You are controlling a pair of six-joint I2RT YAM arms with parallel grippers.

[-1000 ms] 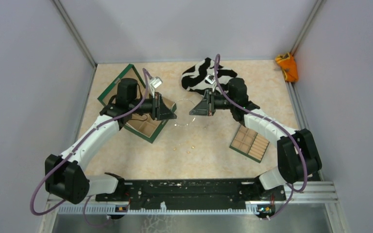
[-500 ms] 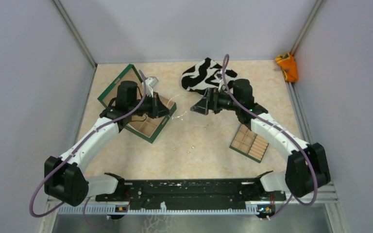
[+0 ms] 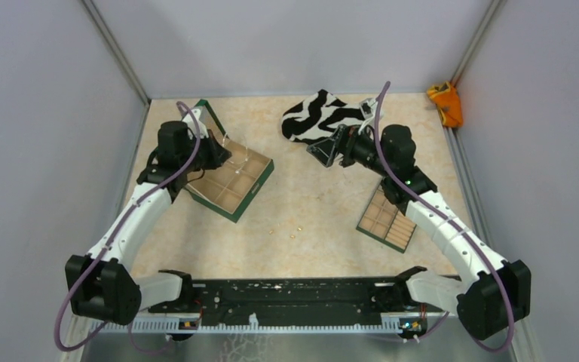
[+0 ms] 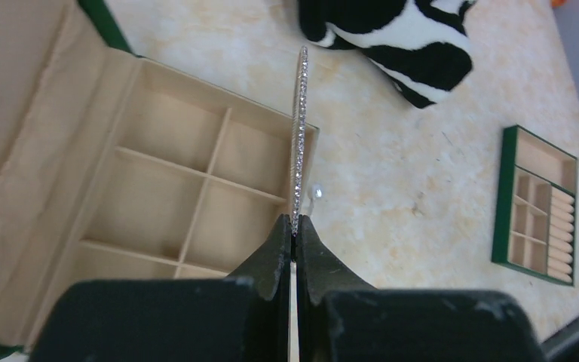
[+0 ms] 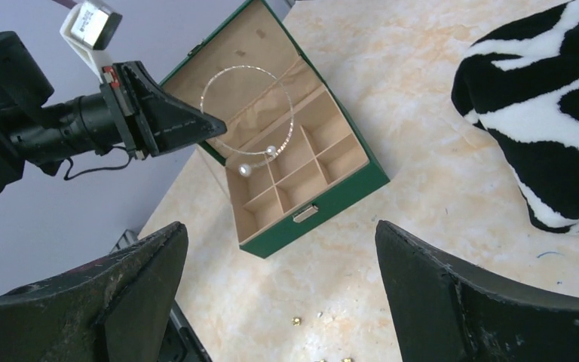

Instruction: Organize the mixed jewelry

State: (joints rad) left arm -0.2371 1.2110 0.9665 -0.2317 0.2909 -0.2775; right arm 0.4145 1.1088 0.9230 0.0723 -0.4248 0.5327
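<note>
1. Firstly, at the left of the bench (image 3: pixel 324 204), the left tool (image 4: pixel 294 235) has its fingers pressed together on the hoop (image 4: pixel 298 136). It pinches the thin silvery wire at one spot, so the rest of the ring stands out beyond the fingertips.
2. The hoop is an open ring, its wire set with tiny sparkling stones and its two ends tipped with small pearl-like beads (image 5: pixel 245 170). From the left wrist it shows edge-on. From the right wrist it shows as a full circle in front of the lid and the rear compartments of the jewellery box (image 5: pixel 339 200). Whether it touches the box I cannot tell.
3. The dark green jewellery box sits open under the left tool, with its lid laid back toward the far left. Thin dividers split its tan inside into compartments.
4. A few gold-coloured specks (image 3: pixel 292 234) lie loose on the bench near its middle. They are nearer the arm bases than the box is, and well apart from the hoop.
5. A zebra-striped cloth (image 3: pixel 317 117) lies bunched at the far middle of the bench.
6. The right tool (image 5: pixel 280 230) is just beside the near edge of that cloth and points left toward the box. Its fingers are spread wide with nothing between them.
7. A small green tray (image 3: pixel 388 222) with tan compartments lies on the bench to the right, beneath the right arm.
8. An orange object (image 3: pixel 445 104) sits in the far right corner.
</note>
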